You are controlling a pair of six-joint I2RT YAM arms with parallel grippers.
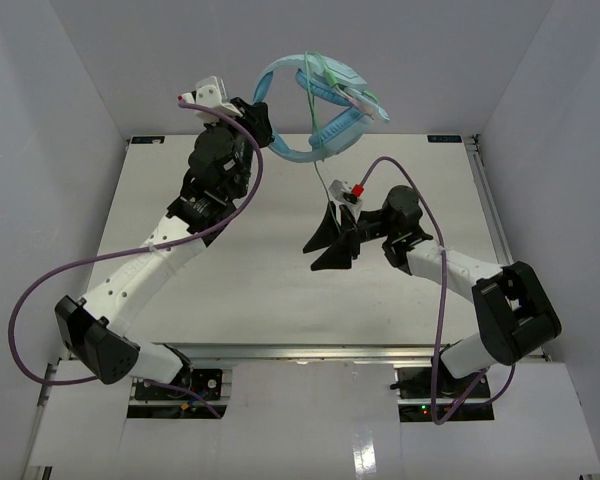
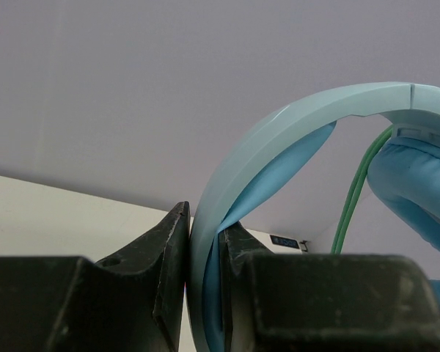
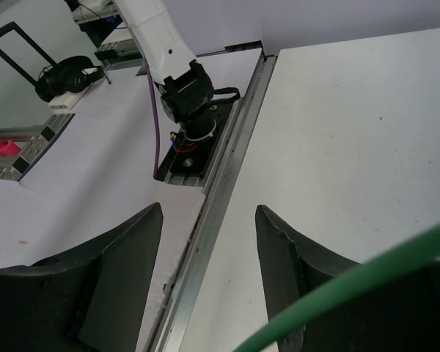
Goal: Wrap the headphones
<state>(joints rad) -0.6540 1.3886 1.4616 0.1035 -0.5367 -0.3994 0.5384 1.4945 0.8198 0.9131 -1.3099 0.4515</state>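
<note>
left tool clamped on headphones; right tool gaping, empty | cord crossing it

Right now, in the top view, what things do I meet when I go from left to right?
Left base → left gripper → headphones → right base. I leave out the right gripper, because it lies under the headphones in the picture and its place in the order is unclear.
</note>
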